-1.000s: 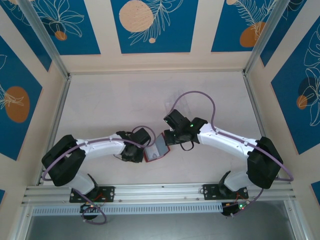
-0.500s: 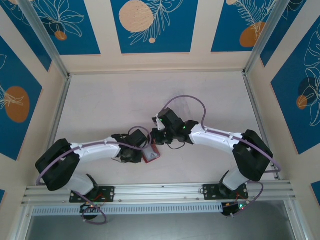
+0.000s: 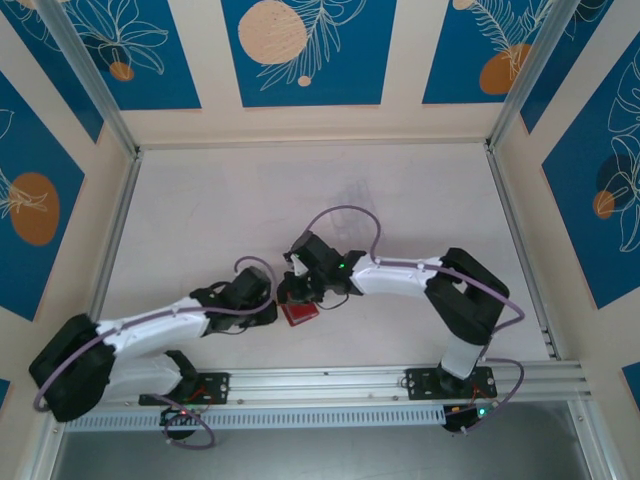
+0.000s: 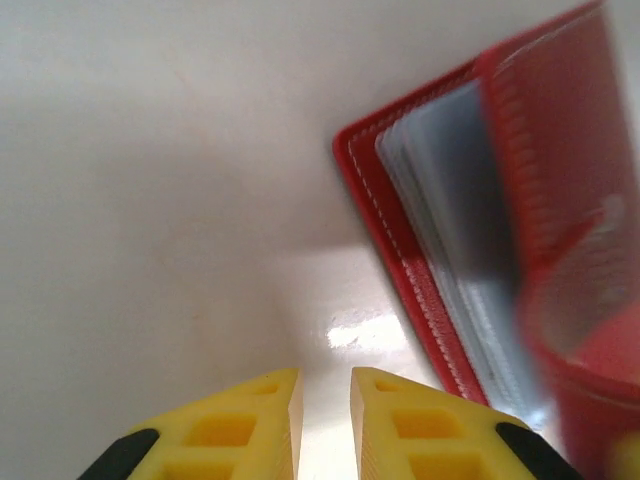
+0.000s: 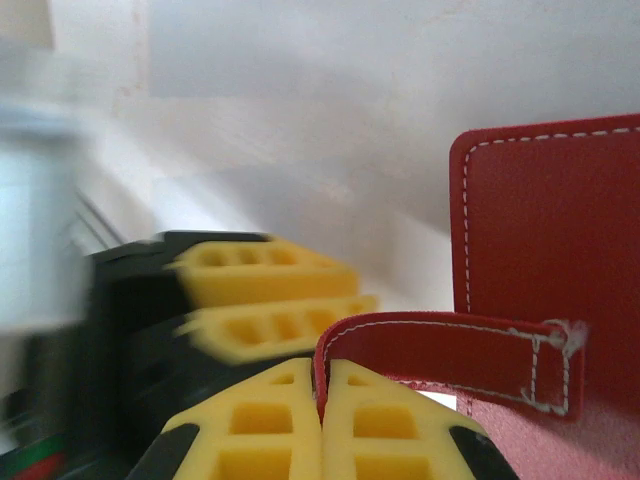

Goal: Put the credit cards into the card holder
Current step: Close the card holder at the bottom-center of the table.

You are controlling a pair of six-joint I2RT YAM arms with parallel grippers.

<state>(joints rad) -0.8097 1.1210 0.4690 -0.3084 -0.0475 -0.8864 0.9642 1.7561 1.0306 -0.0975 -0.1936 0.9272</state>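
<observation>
Pale table [image 3: 200, 220] (blue floral walls [image 3: 300, 60]) bears card holder [image 3: 298, 315].

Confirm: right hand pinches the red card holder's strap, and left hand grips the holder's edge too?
Wrong on the left hand: the left wrist view shows its fingers slightly apart over bare table, gripping nothing, with the card holder beside them. The right hand does pinch the strap.

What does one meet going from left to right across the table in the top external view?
Left arm → left end effector → card holder → right arm.
</observation>
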